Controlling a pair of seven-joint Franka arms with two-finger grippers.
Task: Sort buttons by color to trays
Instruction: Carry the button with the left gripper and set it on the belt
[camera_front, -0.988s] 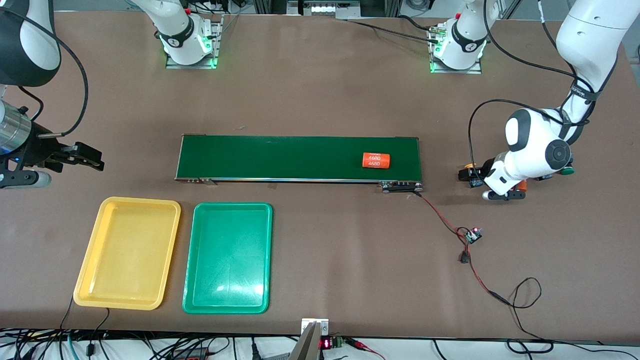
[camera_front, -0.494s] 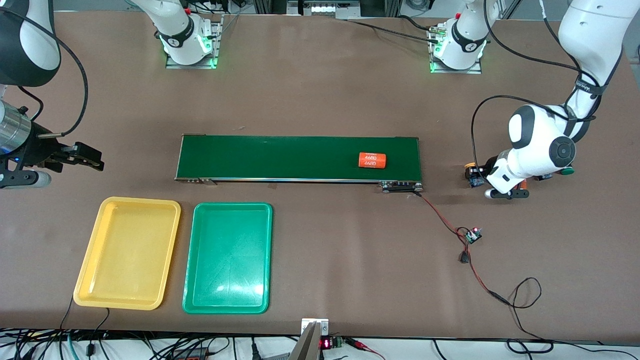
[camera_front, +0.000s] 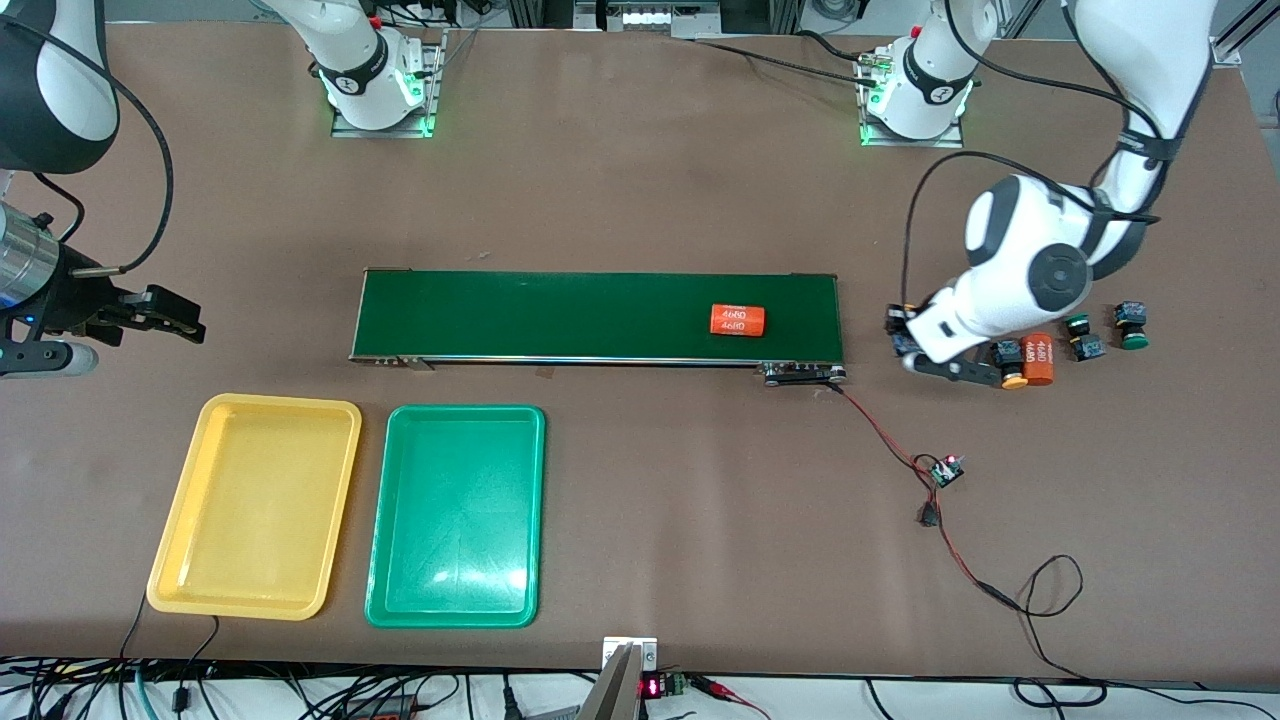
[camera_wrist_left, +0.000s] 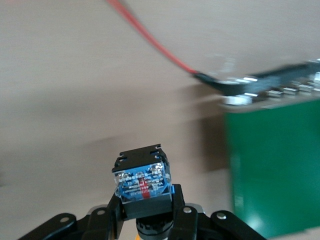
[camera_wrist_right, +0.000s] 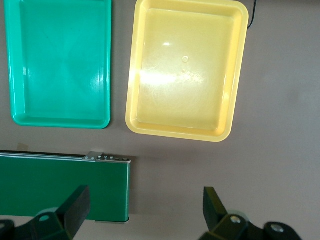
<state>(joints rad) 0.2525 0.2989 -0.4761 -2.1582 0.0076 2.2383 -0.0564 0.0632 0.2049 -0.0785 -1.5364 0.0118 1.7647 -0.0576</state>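
- One button (camera_wrist_left: 141, 181) sits clamped in my left gripper (camera_wrist_left: 145, 220), body pointing out from the jaws; its cap is hidden from me, so I cannot tell its color yet.
- That left gripper (camera_front: 915, 345) hangs over the tabletop (camera_front: 640, 180) just off the conveyor belt (camera_front: 598, 315) at the left arm's end.
- Three more buttons rest on the tabletop there: a yellow-orange one (camera_front: 1009, 362) touching an orange cylinder (camera_front: 1037, 358), and two green ones (camera_front: 1082, 338) (camera_front: 1132, 325) beside it.
- Another orange cylinder (camera_front: 738, 320) lies on the belt.
- Both trays, the yellow tray (camera_front: 258, 505) and the green tray (camera_front: 457, 515), are empty, nearer the front camera than the belt, toward the right arm's end.
- My right gripper (camera_wrist_right: 142, 212) waits with jaws spread wide, over the tabletop by the belt's end.
- For this carry I judge it best to lift clear of the belt frame and the red cable (camera_front: 885, 435), keep the grip firm, and check the cap color before choosing a tray.
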